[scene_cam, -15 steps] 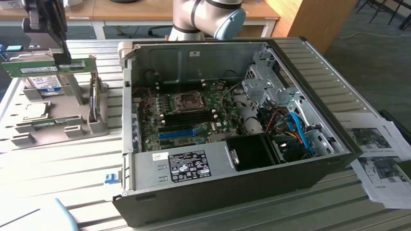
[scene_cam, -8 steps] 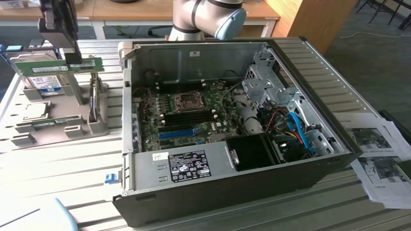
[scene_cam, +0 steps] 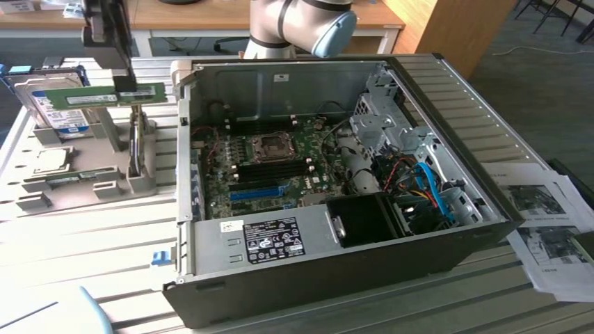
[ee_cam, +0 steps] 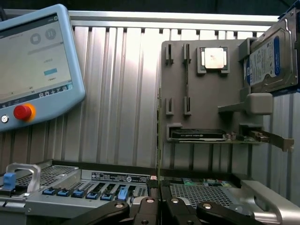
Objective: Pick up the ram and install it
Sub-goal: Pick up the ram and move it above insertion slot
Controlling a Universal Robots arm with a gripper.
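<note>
Green ram [scene_cam: 83, 97] is in the gripper [scene_cam: 124, 92]: jaws closed on it, grip off-centre toward the end nearer the case. The stick lies level with its label face visible.

It hangs at the exterior view's far left, above the uprights of the grey parts holder [scene_cam: 93, 174] and clear of them.

The hard drive [scene_cam: 58, 104] stands in the holder just beside the ram, on the side away from the case. The silver processor chip [scene_cam: 51, 160] lies flat on the holder, nearer the camera.

The open PC case [scene_cam: 371, 278] lies on its side on the slatted metal table [scene_cam: 93, 236], to the exterior view's right of the holder. The motherboard [scene_cam: 269, 167] is exposed inside, with the blue slot [scene_cam: 255, 193] near its close edge. The ram is well apart from the board and outside the case wall.

Printed sheets [scene_cam: 547, 229] lie on the table at the exterior view's right.

In the wrist view the gripper [ee_cam: 158, 197] linkages meet at the centre, fingers together. I can't make out the stick between them from this angle. The teach pendant [ee_cam: 33, 70] lies beyond, and the holder's graphics card [ee_cam: 199, 135] sits in its cradle.
</note>
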